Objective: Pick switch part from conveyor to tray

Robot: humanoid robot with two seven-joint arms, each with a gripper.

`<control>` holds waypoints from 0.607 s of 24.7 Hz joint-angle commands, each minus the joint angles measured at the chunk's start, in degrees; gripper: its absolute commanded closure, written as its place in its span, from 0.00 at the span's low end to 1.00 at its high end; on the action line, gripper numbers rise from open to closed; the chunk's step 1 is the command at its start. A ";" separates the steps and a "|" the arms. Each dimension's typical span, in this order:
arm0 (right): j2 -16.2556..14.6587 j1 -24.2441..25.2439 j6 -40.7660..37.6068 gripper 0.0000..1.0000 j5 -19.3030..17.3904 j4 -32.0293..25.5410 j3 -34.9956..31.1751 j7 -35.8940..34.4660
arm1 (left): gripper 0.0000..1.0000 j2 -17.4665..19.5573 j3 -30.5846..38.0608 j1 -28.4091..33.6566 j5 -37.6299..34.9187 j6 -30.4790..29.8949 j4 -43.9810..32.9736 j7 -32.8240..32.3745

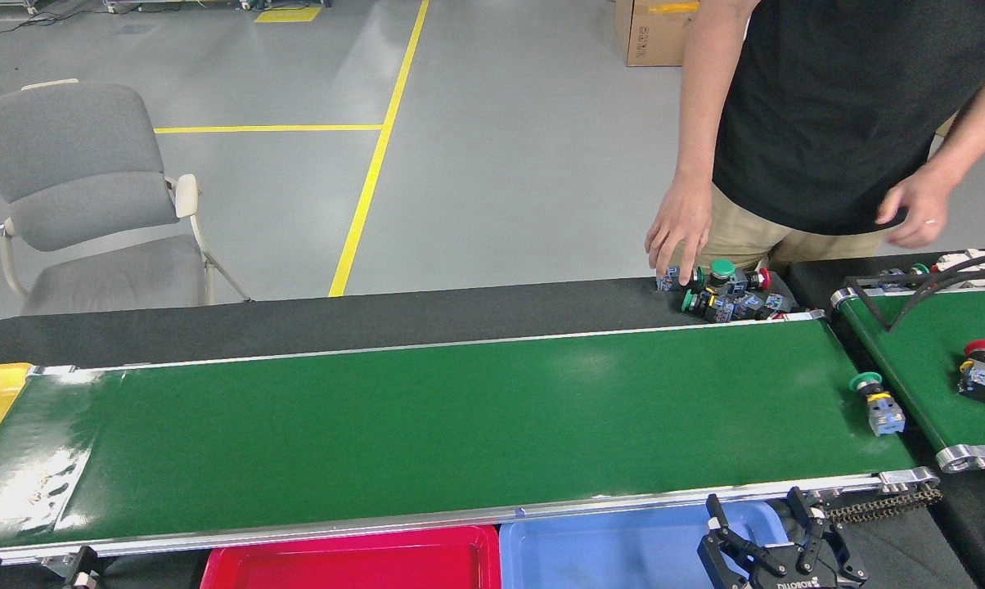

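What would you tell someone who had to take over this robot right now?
Right gripper: open, empty, low over the light blue tray.
Left gripper: barely in view at the bottom left edge; state unclear.
Green-capped switch part: lying at the right end of the conveyor.
Red tray: the part in view is empty.
A person's hand is at the pile of spare switches behind the belt.
Done: nothing yet. Left: grasp the switch part and place it in the red tray.
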 commanded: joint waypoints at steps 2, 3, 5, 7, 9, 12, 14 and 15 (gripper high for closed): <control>0.41 -0.47 0.66 0.00 -0.16 -0.72 -0.57 1.58 | 0.00 0.69 0.00 -0.10 0.43 -0.18 0.14 0.44; 0.58 -0.65 0.92 0.00 -0.25 -0.55 -0.83 1.93 | 0.00 0.69 0.00 -0.45 0.52 -0.18 0.14 0.44; 0.23 -1.35 2.59 0.00 -0.42 -0.19 -2.06 3.60 | 0.00 0.69 -0.17 -0.71 0.61 -0.18 0.22 0.44; 0.23 -2.41 2.94 0.00 -0.60 -0.28 -3.38 7.11 | 0.00 0.43 0.00 -0.80 2.01 -0.18 0.22 0.44; 0.32 -4.43 2.94 0.00 -0.69 0.07 -5.31 9.31 | 0.00 0.61 -0.08 -0.80 5.26 -0.18 0.75 0.44; 0.23 -6.98 3.12 0.00 -0.69 3.41 -5.93 9.40 | 0.00 1.05 -0.26 -1.15 8.25 -0.36 1.28 0.44; 0.14 -9.17 3.12 0.00 -0.60 6.31 -5.93 9.40 | 0.00 2.01 -0.35 -1.50 8.25 -0.36 1.19 0.36; 0.06 -10.05 3.12 0.00 -0.60 7.36 -5.84 9.57 | 0.00 2.54 -0.35 -1.68 8.25 -0.36 1.19 0.44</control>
